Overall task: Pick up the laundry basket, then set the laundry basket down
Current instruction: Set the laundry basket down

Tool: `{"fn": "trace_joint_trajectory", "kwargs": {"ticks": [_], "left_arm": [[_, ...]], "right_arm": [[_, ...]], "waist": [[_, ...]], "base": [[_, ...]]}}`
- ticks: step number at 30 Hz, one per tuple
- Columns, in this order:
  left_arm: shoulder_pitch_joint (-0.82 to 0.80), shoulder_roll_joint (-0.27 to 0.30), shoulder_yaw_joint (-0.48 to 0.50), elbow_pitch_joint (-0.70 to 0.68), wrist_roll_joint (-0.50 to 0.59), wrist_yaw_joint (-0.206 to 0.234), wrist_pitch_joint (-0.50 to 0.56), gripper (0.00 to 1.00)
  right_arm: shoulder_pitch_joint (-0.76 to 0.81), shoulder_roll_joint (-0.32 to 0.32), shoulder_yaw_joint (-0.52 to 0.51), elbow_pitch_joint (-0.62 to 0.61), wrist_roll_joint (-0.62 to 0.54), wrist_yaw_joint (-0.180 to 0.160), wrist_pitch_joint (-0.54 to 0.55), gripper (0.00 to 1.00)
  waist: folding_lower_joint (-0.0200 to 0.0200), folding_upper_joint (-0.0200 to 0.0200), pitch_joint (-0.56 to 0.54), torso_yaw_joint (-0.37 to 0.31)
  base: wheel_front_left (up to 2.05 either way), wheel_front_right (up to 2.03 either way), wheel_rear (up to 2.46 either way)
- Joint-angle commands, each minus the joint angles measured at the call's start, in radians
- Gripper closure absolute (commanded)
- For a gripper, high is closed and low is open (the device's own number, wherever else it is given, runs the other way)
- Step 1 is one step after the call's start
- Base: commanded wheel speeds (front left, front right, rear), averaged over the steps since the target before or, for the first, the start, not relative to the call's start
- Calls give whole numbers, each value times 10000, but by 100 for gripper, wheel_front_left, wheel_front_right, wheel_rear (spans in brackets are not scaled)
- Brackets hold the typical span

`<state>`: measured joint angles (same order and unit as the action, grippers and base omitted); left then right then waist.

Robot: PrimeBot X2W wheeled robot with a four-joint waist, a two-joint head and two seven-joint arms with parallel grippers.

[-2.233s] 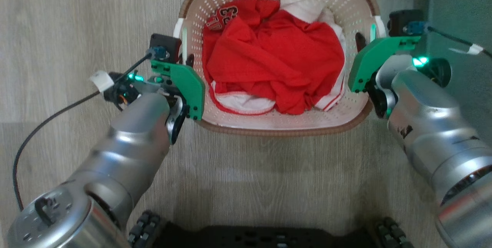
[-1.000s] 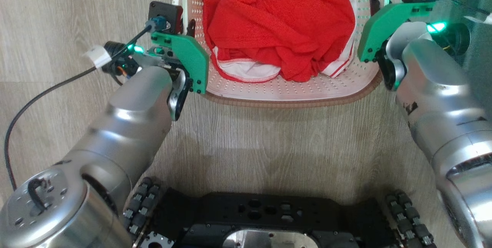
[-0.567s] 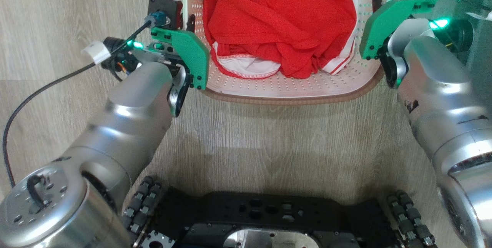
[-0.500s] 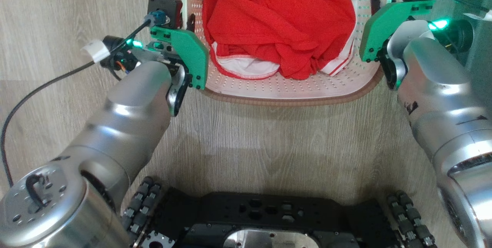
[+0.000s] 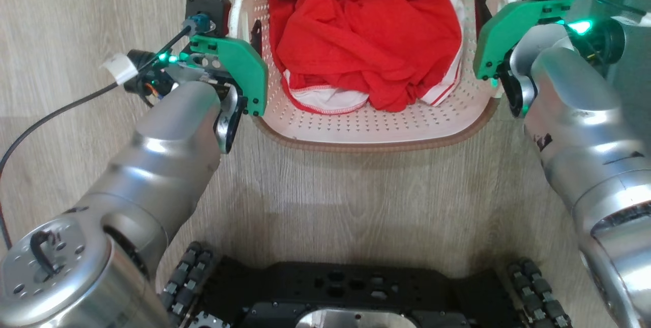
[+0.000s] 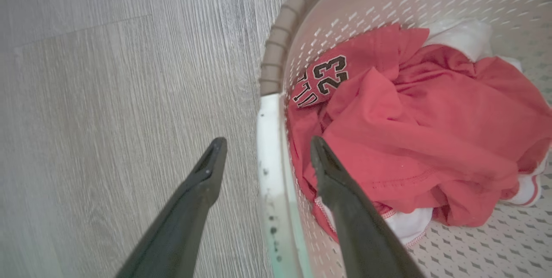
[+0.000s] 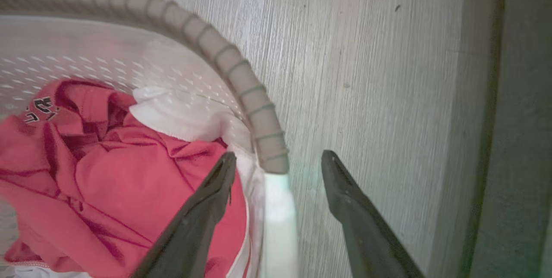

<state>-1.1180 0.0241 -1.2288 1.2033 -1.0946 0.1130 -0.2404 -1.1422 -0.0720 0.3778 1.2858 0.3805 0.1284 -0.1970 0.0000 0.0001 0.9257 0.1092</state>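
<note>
Perforated plastic laundry basket (image 5: 366, 124); crumpled jersey (image 5: 366, 48)

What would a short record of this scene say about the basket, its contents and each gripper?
Basket: cream perforated plastic laundry basket, brown woven-look rim, on the grey wood-grain floor
Contents: crumpled red jersey marked 23, with white fabric
Left gripper: open, fingers astride the white left handle
Right gripper: open, fingers astride the white right handle
</note>
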Motion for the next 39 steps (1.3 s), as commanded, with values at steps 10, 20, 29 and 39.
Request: {"fn": "trace_joint_trajectory", "kwargs": {"ticks": [10, 20, 29, 39], "left_arm": [[234, 398, 1136, -438, 250, 196, -210, 0], [2278, 1217, 4593, -3654, 3297, 703, -213, 0], [4798, 1118, 7304, -6303, 5845, 451, -213, 0], [7454, 644, 9323, -8649, 7763, -197, -214, 0]], "right_arm": [[407, 217, 426, -449, 248, 23, -606, 0], [1363, 217, -597, -2485, -915, 23, -645, 0], [3311, 217, -1353, -4914, -1385, 23, -646, 0], [5971, 218, -2109, -7628, -1700, 23, -647, 0]], "waist": [[0, -1, -1229, -168], [0, -1, -2925, -283], [0, -1, -4447, -395], [0, -1, -6089, -445]], "base": [[0, 0, 0], [0, 0, 0], [0, 0, 0], [0, 0, 0]]}}
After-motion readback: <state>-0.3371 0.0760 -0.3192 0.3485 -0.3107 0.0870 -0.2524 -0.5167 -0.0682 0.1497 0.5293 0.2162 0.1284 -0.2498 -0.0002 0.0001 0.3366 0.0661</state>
